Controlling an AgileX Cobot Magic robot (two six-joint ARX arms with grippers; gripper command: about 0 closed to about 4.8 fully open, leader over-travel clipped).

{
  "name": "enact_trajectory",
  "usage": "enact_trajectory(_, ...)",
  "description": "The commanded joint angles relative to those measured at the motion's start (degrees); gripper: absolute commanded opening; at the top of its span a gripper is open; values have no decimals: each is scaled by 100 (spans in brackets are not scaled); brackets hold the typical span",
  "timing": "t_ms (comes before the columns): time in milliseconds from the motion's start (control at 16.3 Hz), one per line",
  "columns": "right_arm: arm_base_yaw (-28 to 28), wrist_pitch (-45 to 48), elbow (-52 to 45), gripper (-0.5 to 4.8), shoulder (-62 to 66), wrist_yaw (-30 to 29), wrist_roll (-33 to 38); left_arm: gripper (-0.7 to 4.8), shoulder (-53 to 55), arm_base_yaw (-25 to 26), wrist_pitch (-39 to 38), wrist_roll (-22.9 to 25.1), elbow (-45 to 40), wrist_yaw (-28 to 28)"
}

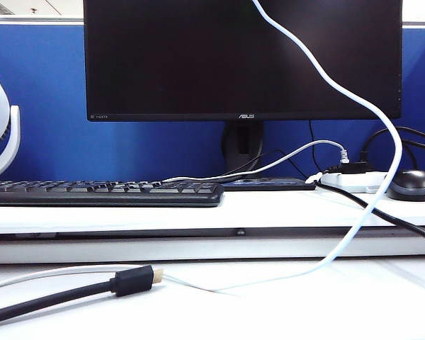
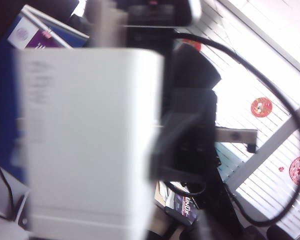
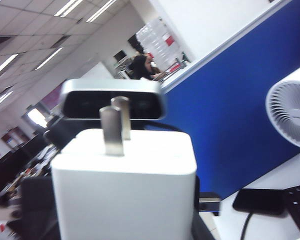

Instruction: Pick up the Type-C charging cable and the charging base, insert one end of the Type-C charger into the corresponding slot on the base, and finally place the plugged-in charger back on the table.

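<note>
One charger block (image 3: 124, 185) aloft, prongs up, clamped in right end effector (image 3: 124, 225). One thin white cable (image 1: 399, 152) draped down onto bench (image 1: 304, 304). Left end effector close against charger block, spread impossible to tell.

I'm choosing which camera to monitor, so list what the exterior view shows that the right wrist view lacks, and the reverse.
Exterior only: black ASUS monitor, long white Type-C cable, black gold-tipped plug; neither left gripper nor right gripper appears. Right wrist only: white boxy charging base with two metal prongs; right gripper not clearly seen. Both: white fan, blue partition, black keyboard.
</note>
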Motion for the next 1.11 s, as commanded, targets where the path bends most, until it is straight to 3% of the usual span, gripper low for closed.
enact_trajectory(61,-116,-308,-24,-5,-61,63,7,383,-46,138,461,501,92,-295)
enact_trajectory(307,-321,-476,-24,-5,-153,254,4,383,-87,350,188,699,87,-313)
enact_trajectory(492,-446,-1679,-24,-5,-153,1207,-651,367,-140,621,96,841,87,-382)
enact_trajectory(553,-457,-2295,-26,-5,-131,1816,-1078,360,-140,621,-11,844,87,-428)
enact_trajectory(738,-457,-3488,-28,-5,170,3276,-1818,238,-179,732,-55,844,87,-433)
enact_trajectory(861,-457,-4275,-28,-5,621,4017,-2253,237,-208,732,-57,824,87,-413)
enact_trajectory(1106,-455,-4590,-28,-5,1554,4334,-2406,237,-282,732,-57,813,94,-433)
